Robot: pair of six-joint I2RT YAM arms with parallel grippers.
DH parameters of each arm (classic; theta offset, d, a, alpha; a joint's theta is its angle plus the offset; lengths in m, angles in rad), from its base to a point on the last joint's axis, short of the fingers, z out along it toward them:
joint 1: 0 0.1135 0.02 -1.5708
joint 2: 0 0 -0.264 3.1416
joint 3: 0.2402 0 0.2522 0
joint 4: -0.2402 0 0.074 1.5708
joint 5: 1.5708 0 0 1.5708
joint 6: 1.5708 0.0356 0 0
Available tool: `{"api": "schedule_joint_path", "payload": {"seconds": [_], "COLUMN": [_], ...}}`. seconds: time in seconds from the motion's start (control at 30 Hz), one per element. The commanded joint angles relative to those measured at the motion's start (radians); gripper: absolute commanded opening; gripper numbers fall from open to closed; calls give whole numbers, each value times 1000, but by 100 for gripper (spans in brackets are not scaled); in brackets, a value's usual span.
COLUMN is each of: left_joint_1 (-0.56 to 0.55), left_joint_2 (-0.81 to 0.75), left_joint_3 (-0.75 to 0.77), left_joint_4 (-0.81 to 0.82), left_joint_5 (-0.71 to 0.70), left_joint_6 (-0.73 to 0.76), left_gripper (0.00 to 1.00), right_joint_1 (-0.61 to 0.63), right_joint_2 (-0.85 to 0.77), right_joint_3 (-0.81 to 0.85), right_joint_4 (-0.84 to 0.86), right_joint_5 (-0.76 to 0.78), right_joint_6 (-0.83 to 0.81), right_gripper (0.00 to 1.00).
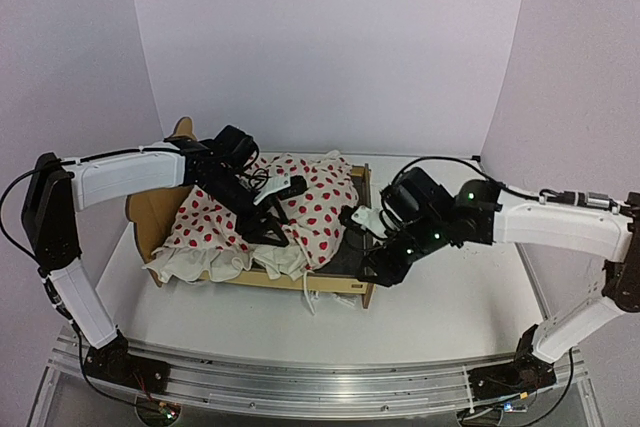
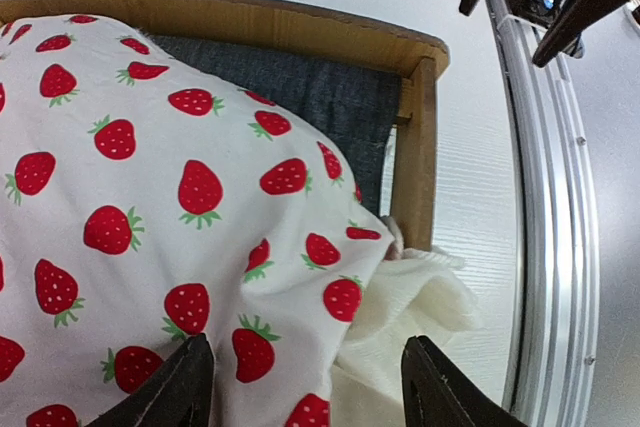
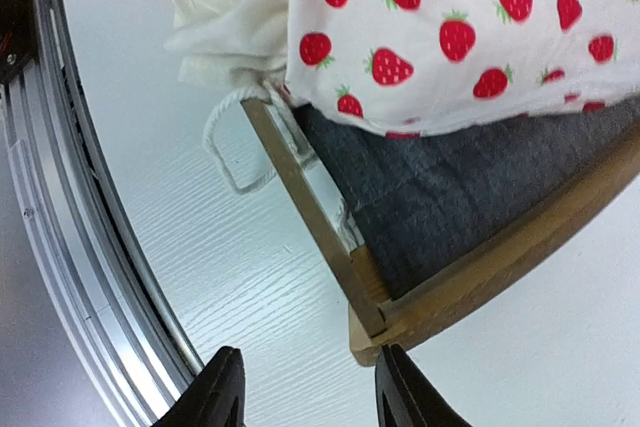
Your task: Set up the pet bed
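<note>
The plywood pet bed [image 1: 340, 288] stands mid-table with its headboard [image 1: 150, 212] at the left. A white strawberry-print blanket [image 1: 320, 207] is bunched over most of it, its cream ruffle [image 1: 215, 265] spilling over the near rail. The grey felt base [image 2: 330, 107] shows at the foot end, also in the right wrist view [image 3: 470, 197]. My left gripper [image 1: 268, 232] is open just above the blanket [image 2: 150, 197], near its edge. My right gripper [image 1: 368, 272] is open and empty beside the bed's near right corner [image 3: 375, 332].
A white cord loop [image 3: 235, 147] lies on the table beside the near rail. The aluminium rail [image 1: 300, 387] runs along the table's front edge. White walls close in the back and both sides.
</note>
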Motion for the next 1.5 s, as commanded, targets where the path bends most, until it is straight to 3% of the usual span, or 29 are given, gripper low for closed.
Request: {"api": "schedule_joint_path", "payload": {"seconds": [0.0, 0.23, 0.5, 0.67, 0.87, 1.0, 1.2, 1.3, 1.47], "left_joint_1": [-33, -26, -7, -7, -7, -7, -7, -2, 20], "left_joint_2": [-78, -153, -277, -266, -237, -232, -245, -260, -268], "left_joint_3": [70, 73, -140, -178, -153, -172, -245, -254, -247], "left_joint_4": [-160, -180, -113, -34, -23, -72, -143, -147, -179], "left_joint_5": [85, 34, -93, -170, -198, -280, -383, -406, -406], "left_joint_6": [161, 100, 51, 38, 28, 69, 98, 81, 62], "left_gripper": [71, 75, 72, 71, 72, 73, 73, 70, 61], "right_joint_1": [0, -1, -61, -229, -345, -346, -211, -134, -86], "right_joint_2": [-37, 53, 170, 264, 362, 330, 176, 175, 249], "right_joint_3": [-138, -154, -82, 1, 171, 269, 225, 187, 141], "right_joint_4": [286, 287, 233, 216, 177, 42, -55, 0, 252], "right_joint_5": [211, 289, 457, 397, 264, 229, 380, 278, 67], "right_joint_6": [184, 297, 367, 332, 201, 154, 194, 280, 399], "right_gripper": [50, 52, 50, 47, 47, 48, 50, 52, 53]}}
